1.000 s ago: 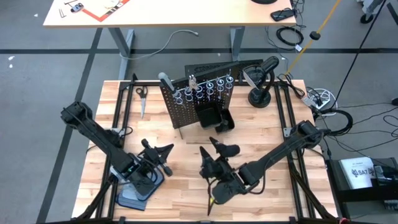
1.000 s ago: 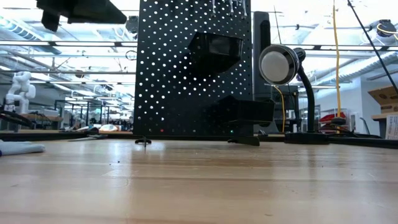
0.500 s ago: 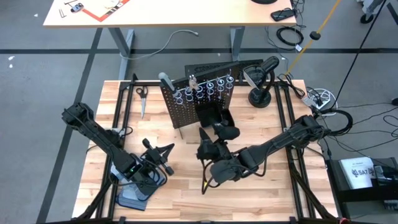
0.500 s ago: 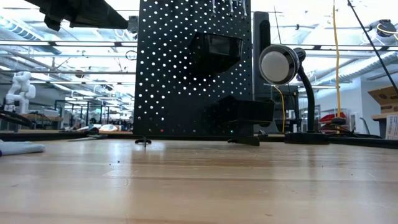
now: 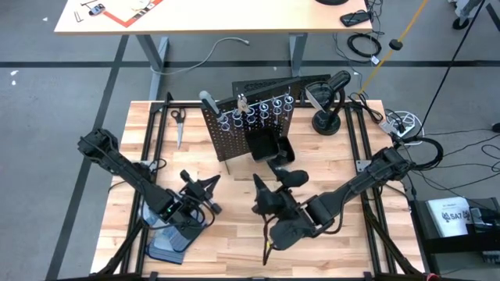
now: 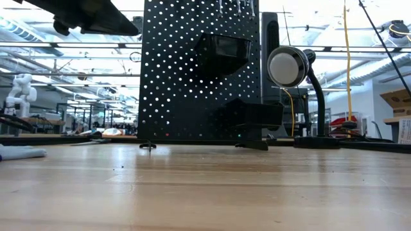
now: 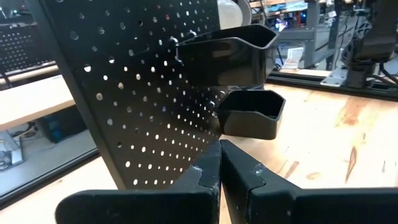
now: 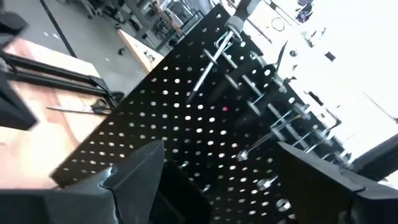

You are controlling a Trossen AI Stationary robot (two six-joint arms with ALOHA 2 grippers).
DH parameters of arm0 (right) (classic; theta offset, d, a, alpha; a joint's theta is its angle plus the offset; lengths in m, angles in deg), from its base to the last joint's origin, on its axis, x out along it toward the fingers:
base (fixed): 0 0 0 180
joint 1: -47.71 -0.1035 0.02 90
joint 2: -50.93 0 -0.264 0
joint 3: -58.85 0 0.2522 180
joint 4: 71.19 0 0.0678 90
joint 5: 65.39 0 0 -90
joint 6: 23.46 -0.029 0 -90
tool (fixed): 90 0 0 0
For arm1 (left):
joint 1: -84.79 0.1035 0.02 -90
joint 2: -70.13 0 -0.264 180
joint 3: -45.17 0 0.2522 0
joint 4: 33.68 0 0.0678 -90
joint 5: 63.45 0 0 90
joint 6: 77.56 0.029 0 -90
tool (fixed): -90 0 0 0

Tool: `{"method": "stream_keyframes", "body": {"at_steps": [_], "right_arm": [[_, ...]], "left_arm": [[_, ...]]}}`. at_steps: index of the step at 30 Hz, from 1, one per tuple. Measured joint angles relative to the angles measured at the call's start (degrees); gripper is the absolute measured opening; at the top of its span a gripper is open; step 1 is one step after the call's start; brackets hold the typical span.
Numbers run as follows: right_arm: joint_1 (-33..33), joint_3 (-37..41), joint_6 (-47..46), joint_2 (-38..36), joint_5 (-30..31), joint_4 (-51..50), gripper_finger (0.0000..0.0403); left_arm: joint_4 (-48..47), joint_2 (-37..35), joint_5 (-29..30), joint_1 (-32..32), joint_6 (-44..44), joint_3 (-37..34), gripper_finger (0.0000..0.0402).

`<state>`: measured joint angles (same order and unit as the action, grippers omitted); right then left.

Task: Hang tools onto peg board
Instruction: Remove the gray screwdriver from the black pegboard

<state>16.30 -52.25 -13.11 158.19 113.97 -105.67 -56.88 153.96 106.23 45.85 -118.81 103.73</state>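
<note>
The peg board (image 5: 248, 129) stands upright at the table's far middle, with silver ring holders (image 5: 262, 109) along its top and black bins (image 5: 272, 148) on its near face. Several tools (image 8: 208, 68) hang in the rings (image 5: 242, 103). My right gripper (image 5: 276, 181) hovers open, high in front of the board (image 8: 186, 124), its fingers (image 8: 134, 171) wide apart with nothing between them. My left gripper (image 5: 209, 186) is shut and empty, left of the right one. It points at the board (image 7: 124, 93) and bins (image 7: 252, 115) from close by.
Scissors (image 5: 177, 121) lie on the table left of the board. A black desk lamp (image 5: 328, 109) stands at its right (image 6: 292, 67). Grey-and-blue gloves (image 5: 168, 243) lie under my left arm at the near left. Bare wood stretches in front of the board (image 6: 205, 186).
My right gripper has risen in front of the peg board, staying open and level.
</note>
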Motion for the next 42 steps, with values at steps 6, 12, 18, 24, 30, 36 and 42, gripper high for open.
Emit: {"method": "stream_keyframes", "body": {"at_steps": [6,12,18,24,30,36,42], "right_arm": [[-1.5,0.0,-23.4,0.2,-16.3,-11.2,0.0297],[-1.8,0.0,-32.7,3.8,-22.3,-15.5,0.0297],[-1.7,0.0,-30.4,8.1,-22.5,-15.4,0.0297],[-1.8,0.0,-28.5,11.3,-25.3,-16.2,0.0297],[-2.5,0.0,-29.2,12.7,-25.2,-16.5,0.0297],[-2.4,0.0,-30.5,12.7,-24.9,-16.1,0.0297],[-1.6,0.0,-30.0,12.7,-25.0,-14.8,0.0297]], "left_arm": [[0.1,0.0,-1.5,2.2,-0.3,0.0,0.0011],[2.0,0.0,-6.0,5.8,-1.0,0.0,0.0011],[2.7,0.0,-19.9,10.8,-4.9,0.0,0.0011],[6.6,0.1,-25.7,12.8,-5.0,0.0,0.0011],[7.6,0.5,-25.8,13.5,-5.0,0.0,0.0011],[7.4,1.3,-25.8,13.5,-4.9,0.0,0.0011],[7.5,4.0,-25.8,13.5,-4.9,0.0,0.0011]]}}
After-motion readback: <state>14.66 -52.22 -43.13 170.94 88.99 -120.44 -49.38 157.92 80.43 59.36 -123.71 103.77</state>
